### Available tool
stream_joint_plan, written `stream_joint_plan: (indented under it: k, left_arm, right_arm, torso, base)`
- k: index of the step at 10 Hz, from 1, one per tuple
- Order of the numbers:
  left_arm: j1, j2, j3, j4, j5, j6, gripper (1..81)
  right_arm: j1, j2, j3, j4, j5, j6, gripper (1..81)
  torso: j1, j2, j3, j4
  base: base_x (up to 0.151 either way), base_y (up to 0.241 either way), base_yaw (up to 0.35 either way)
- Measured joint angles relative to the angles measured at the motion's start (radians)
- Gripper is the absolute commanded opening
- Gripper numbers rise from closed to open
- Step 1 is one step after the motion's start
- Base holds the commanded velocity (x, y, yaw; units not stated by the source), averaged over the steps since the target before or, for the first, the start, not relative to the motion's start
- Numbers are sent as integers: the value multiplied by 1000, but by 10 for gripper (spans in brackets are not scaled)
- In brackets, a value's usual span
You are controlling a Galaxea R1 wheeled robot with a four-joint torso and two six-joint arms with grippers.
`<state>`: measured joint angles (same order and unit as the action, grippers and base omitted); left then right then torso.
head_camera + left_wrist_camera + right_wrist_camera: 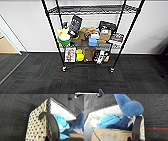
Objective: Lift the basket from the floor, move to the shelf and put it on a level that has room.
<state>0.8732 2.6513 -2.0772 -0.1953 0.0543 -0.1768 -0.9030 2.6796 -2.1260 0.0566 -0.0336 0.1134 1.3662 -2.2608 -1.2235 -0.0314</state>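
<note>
Your two arms carry the basket [37,127] between them, one dark finger hooked over each long rim, so the load rides level in front of the base. In the left wrist view a black finger [50,122] curls over the woven wall from outside; in the right wrist view the other finger [136,127] clamps the opposite rim, both closed on it. Inside sit a blue plush toy [127,106] and a cardboard box [107,134], which likely explains the grip from both sides. The basket hangs clear above the floor [13,112], low and close to you; only its pale rim [86,93] peeks into the head view. The shelf [91,10] stands ahead against the wall, well apart, its lower tiers crowded with goods and the upper level [110,9] looking bare.
</note>
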Motion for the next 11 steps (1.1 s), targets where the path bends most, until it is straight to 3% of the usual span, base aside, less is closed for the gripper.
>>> stream_joint_plan:
  k: [6,9,11]
  left_arm:
    - [-3,-19,28,-4,-9,-1,10]
    - [-17,-20,28,-9,-36,-3,10]
    - [-22,-20,28,-11,-34,-3,10]
  right_arm:
    - [28,-2,17,-5,-16,3,10]
    - [93,0,30,-39,-94,3,10]
    - [97,-3,34,-47,-122,3,10]
  torso:
    - [-129,199,88,0]
    - [-190,295,98,0]
    - [-221,345,132,0]
  base:
    - [0,0,0]
    - [0,0,0]
    - [0,0,0]
